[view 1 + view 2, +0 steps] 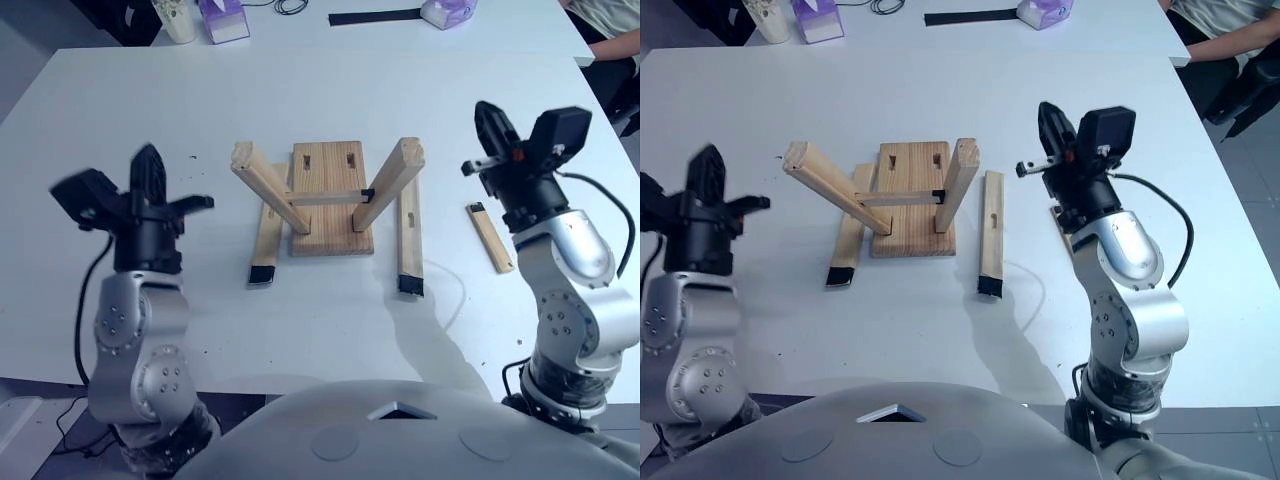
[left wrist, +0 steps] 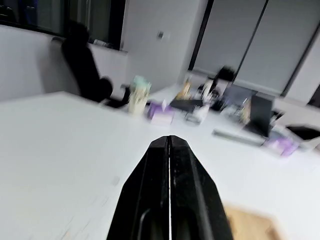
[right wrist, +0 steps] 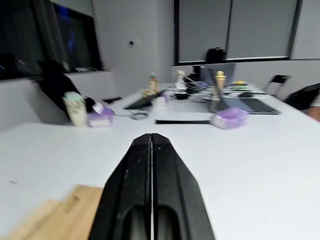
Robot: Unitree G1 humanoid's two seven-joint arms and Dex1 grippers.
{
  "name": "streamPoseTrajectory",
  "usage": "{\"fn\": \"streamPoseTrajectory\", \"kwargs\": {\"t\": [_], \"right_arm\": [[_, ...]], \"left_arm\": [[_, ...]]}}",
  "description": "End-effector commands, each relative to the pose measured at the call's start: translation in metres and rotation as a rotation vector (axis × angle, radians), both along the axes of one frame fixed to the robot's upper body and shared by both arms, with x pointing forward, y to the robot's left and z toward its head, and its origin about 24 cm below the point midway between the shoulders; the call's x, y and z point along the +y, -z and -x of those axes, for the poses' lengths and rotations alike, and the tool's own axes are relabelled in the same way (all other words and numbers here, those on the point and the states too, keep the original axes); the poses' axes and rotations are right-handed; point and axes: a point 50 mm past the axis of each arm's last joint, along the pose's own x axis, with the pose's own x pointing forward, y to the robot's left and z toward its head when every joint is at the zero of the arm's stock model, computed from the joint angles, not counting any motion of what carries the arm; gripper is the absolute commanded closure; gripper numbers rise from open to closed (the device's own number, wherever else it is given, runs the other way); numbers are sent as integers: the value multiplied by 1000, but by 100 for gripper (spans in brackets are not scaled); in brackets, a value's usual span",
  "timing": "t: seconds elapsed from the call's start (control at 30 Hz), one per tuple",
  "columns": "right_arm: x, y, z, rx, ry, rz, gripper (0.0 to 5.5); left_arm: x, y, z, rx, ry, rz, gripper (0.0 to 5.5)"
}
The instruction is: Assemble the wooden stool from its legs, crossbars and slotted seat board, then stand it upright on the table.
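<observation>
Head view, seat board [image 1: 330, 232]: we see it flat at the tabletop [image 1: 140, 100] centre; two legs [image 1: 268, 185] slant up from it, joined by a crossbar [image 1: 325, 198]
Head view, loose parts: two more legs [image 1: 408, 245] lie flat beside the board; a short bar [image 1: 490, 236] lies near the right arm
Left wrist view, left fingers [image 2: 155, 175]: pressed together; holding nothing
Right wrist view, right fingers [image 3: 135, 175]: pressed together; holding nothing

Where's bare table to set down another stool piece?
Free: the near table strip in front of the seat board, and the wide stretch behind it up to the tissue box. Crowded: beside the right flat leg, where the loose crossbar lies near the right gripper.
</observation>
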Motion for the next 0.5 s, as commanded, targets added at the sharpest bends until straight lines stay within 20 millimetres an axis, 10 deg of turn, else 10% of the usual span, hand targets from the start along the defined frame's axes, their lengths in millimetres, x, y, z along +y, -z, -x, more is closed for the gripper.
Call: {"fn": "streamPoseTrajectory", "kwargs": {"t": [0.03,0.5], "right_arm": [[35,-38,-2,-75,-404,-145,548],[57,-63,-23,-151,-691,23,548]], "left_arm": [[-47,-53,-15,-198,352,-15,550],[-53,-92,-30,-244,599,-67,550]]}}
